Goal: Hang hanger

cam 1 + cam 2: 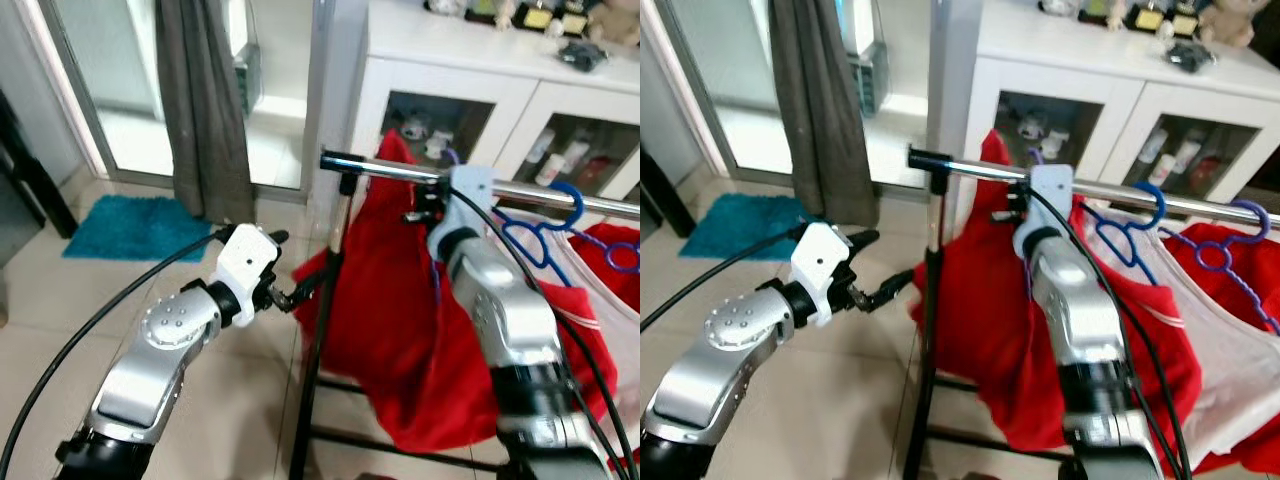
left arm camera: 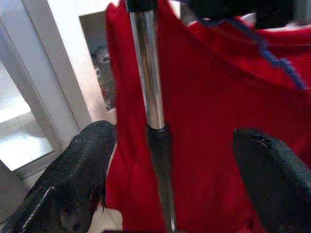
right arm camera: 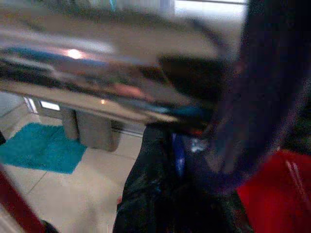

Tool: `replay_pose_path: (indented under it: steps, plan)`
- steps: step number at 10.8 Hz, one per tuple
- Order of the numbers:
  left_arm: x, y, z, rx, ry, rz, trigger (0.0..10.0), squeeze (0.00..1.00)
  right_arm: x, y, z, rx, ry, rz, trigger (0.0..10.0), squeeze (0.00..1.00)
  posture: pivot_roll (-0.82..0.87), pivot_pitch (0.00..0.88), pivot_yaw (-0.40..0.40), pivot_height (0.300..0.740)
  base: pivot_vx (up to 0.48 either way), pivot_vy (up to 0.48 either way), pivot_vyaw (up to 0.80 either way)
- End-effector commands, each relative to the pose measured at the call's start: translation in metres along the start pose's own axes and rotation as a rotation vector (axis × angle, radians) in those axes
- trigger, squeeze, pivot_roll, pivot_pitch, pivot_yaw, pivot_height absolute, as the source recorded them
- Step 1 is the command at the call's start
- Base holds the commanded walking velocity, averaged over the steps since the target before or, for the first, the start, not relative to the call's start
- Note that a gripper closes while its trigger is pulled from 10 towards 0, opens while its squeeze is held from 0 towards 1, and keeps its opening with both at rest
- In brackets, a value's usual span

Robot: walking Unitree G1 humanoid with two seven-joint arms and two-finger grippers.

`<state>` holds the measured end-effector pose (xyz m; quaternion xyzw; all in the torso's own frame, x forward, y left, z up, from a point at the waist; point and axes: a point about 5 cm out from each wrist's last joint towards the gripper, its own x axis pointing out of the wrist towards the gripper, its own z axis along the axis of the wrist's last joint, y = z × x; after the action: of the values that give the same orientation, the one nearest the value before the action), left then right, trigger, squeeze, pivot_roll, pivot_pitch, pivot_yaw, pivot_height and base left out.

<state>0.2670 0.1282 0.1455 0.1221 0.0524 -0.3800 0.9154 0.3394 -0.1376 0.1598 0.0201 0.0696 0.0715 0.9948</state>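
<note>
Fingers [image 2: 82,165] of left gripper [image 2: 167,170] spread apart short of the rack's upright pole [image 2: 151,92]; we can't tell the right gripper's [image 1: 425,212] state, up by the rail [image 1: 400,172] where the blue hanger [image 3: 252,107] sits.

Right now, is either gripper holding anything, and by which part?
Left gripper is open beside the rack's upright pole, holding nothing. Right gripper sits at the rail; its hold cannot be told.
</note>
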Motion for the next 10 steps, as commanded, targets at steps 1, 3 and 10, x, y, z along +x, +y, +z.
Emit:
replay_pose_path:
  steps: [1,3,10]
  plan:
    - [0.002,-0.002,0.013,0.029,-0.032,-0.057,10.0,0.0,0.006,-0.008,0.013,-0.024,-0.024,-0.025,10.0,0.0,-0.05,0.0,-0.081,0.74,0.0,0.0,0.0]
    - [0.002,-0.003,0.017,0.047,-0.028,-0.097,10.0,0.0,0.016,-0.011,0.014,-0.028,0.018,-0.033,10.0,0.0,-0.05,0.0,-0.082,0.74,0.0,0.0,0.0]
    - [0.005,-0.007,0.016,0.061,0.009,-0.162,10.0,0.0,0.039,-0.004,-0.001,-0.055,0.239,0.03,10.0,0.0,-0.04,0.0,-0.082,0.74,0.0,0.0,0.0]
